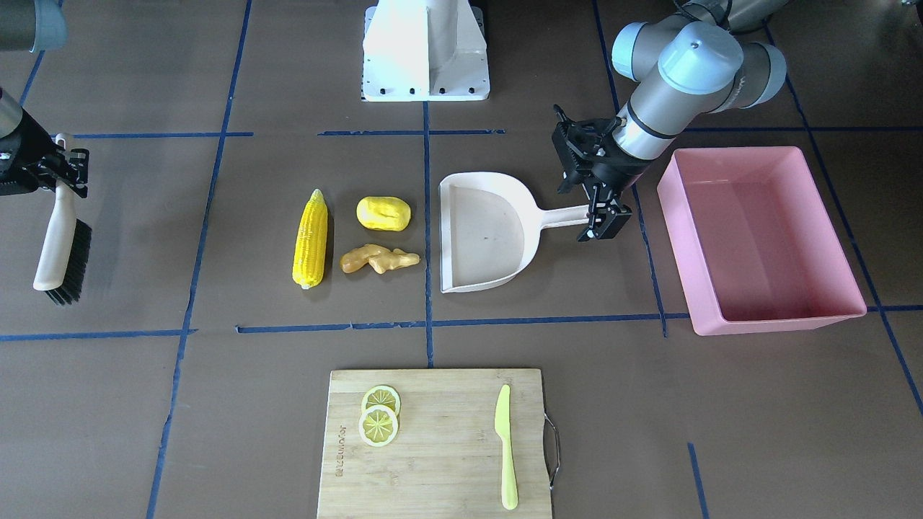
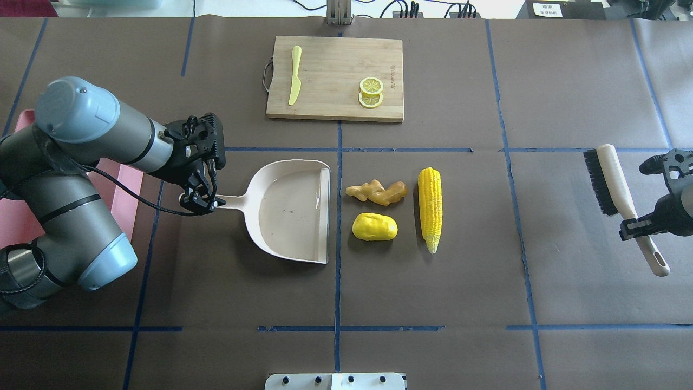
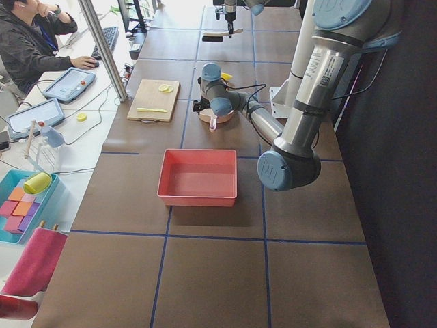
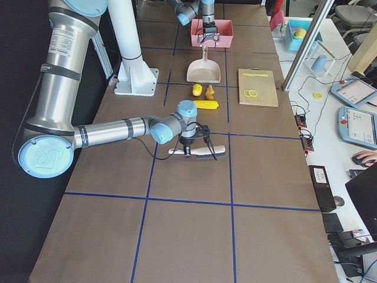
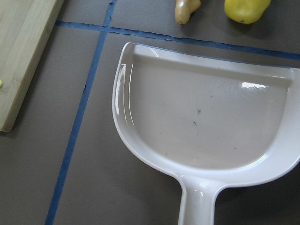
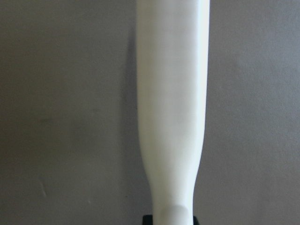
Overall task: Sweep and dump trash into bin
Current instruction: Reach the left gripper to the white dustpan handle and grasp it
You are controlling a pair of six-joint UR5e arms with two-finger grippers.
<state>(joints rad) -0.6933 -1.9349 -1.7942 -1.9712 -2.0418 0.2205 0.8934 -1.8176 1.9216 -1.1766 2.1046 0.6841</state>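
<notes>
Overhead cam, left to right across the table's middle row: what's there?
Large pink plastic tub → beige plastic dustpan → knobbly tan-orange ginger root → yellow corn cob → white-handled brush with black bristles.

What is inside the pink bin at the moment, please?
Nothing shows inside the pink bin: its floor is bare in the front-facing view. Overhead, the left arm covers most of it.
</notes>
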